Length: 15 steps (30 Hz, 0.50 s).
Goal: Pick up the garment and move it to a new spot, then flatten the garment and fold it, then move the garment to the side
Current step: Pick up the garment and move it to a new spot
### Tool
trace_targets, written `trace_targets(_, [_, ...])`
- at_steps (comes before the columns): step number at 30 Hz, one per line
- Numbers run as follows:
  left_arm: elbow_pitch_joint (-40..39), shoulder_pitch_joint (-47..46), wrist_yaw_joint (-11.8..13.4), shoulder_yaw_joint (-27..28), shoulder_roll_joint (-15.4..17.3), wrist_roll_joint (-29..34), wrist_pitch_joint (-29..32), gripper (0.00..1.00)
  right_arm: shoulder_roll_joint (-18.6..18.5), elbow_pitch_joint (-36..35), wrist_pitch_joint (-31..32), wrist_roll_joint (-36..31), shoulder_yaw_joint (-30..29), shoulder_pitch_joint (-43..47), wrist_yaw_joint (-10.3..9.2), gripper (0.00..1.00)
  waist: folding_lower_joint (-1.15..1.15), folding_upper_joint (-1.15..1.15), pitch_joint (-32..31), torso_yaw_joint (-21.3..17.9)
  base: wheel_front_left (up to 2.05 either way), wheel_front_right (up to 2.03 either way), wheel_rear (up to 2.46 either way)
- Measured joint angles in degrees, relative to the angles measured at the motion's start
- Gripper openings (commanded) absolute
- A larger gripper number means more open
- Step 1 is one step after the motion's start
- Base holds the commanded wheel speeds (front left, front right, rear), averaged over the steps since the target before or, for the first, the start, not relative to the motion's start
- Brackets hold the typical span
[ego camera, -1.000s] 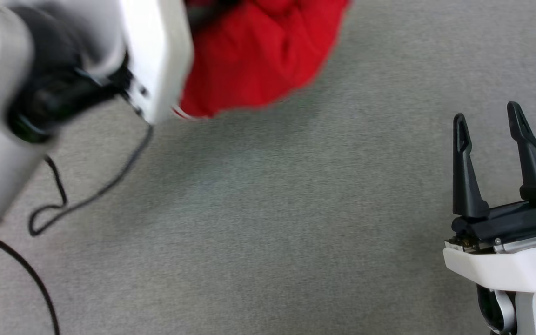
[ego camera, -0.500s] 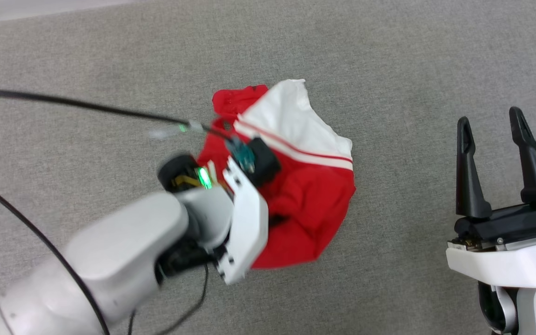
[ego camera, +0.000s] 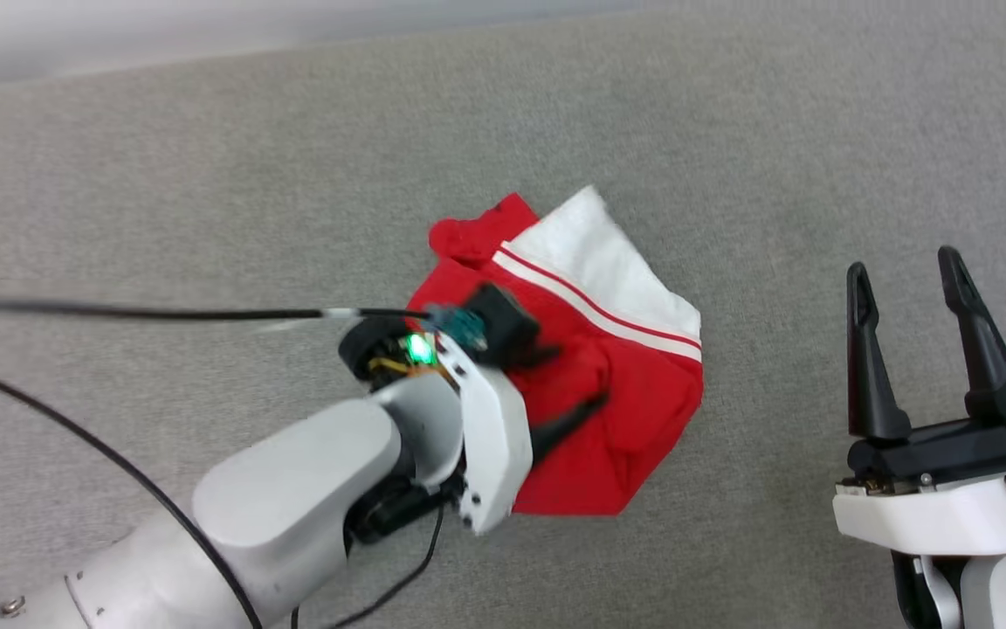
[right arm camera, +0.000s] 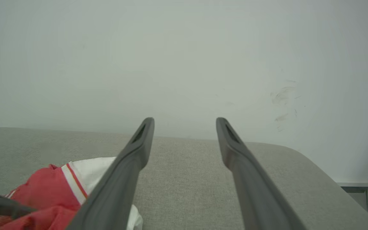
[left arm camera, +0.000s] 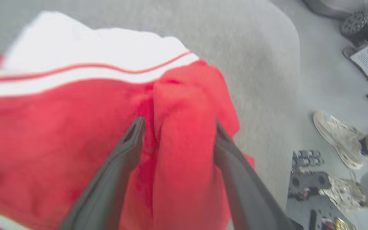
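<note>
Nearest, lower right in head view, right claw [ego camera: 902,264] on its white wrist: two long dark fingers spread wide, nothing btwn them, pointing up over bare grey fabric-covered desk [ego camera: 206,175], well apart from the cloth. Its own wrist view gives the same spread right claw [right arm camera: 184,121] above the desk top. Lower left, pale grey left forearm [ego camera: 293,498] reaches in diagonally, green light [ego camera: 418,348] lit at the wrist, thin black cable [ego camera: 119,310] running off to the left edge. Left claw [ego camera: 573,377] sits on the red jersey T-shirt w/ white sleeve & red-white striped trim [ego camera: 643,393]. In left wrist view the left claw [left arm camera: 177,124] has its fingers spread wide w/ a raised ridge of red cloth standing btwn them. It's blurred, so can't tell if the fingers press it. Shirt lies crumpled in a heap approx. mid-desk, red body nearer the robot, white sleeve on the far side. Right wrist view catches it at lower left. Past the desk's rounded corner: pale floor [left arm camera: 315,80] w/ a beige sneaker [left arm camera: 337,140]. Farthest, plain pale wall [right arm camera: 184,57] behind the desk's far edge.
</note>
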Motion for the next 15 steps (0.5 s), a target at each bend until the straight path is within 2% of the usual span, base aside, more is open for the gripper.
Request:
trace_targets(4, [-1.10, 0.14, 4.85, 4.76, -0.12, 3.88, -11.63, 1.00, 0.00, 0.68, 0.00, -0.41, -0.45, 1.65, 0.00, 1.00, 0.00, 0.00, -2.70, 1.20, 0.00, 0.00, 0.00])
trace_targets(9, [-2.35, 3.03, 13.52, 9.54, 1.46, 9.13, -23.75, 1.00, 0.00, 1.52, 0.00, -0.73, -0.76, 3.47, 0.00, 1.00, 0.00, 0.00, -5.91, 3.22, 0.00, 0.00, 0.00])
trace_targets(13, [-2.64, 7.04, 22.85, 13.94, 3.36, 13.92, -27.08, 1.00, 0.01, 2.47, 0.00, -0.54, -1.54, 4.54, 0.00, 1.00, 0.00, 0.00, -8.03, 4.91, 0.00, 0.00, 0.00])
trace_targets(15, [-3.81, 10.45, 26.50, 16.61, 3.65, 15.57, -27.39, 1.00, 0.02, 2.72, 0.00, -0.45, -1.88, 5.03, 0.00, 1.00, 0.00, 0.00, -9.00, 5.63, 0.00, 0.00, 0.00])
